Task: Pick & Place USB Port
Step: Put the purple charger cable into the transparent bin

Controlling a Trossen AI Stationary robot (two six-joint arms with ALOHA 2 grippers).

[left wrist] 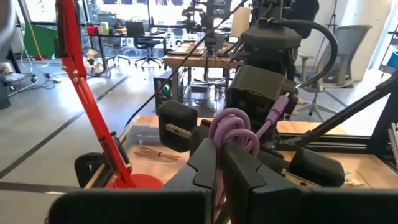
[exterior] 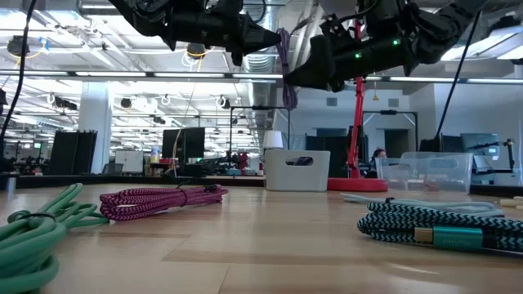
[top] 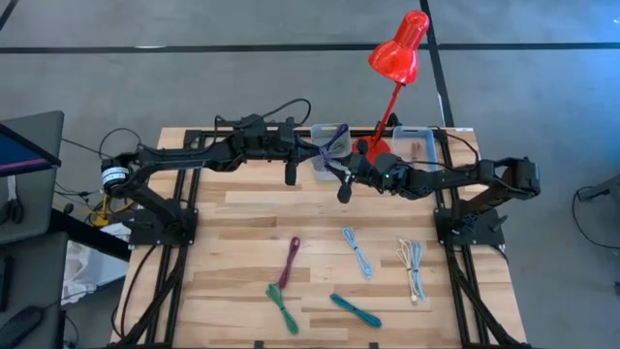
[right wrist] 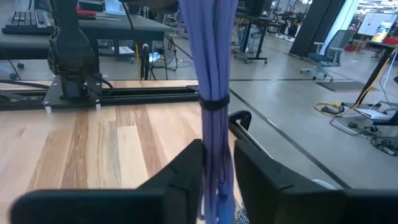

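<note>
A red desk lamp [top: 397,53] is standing just behind the right gripper [right wrist: 217,163], its shade leaning away past the wooden table [top: 242,242].

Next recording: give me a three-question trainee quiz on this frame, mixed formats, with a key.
1. True or false: the purple cable bundle lies flat on the table.
2. Which grippers clamp the bundle? A) left gripper only B) right gripper only C) both
3. Fill in: the red lamp stands at the table's ___ edge, between two bins.

Key: 1 false, it hangs in the air between the arms; 2 C; 3 far.
</note>
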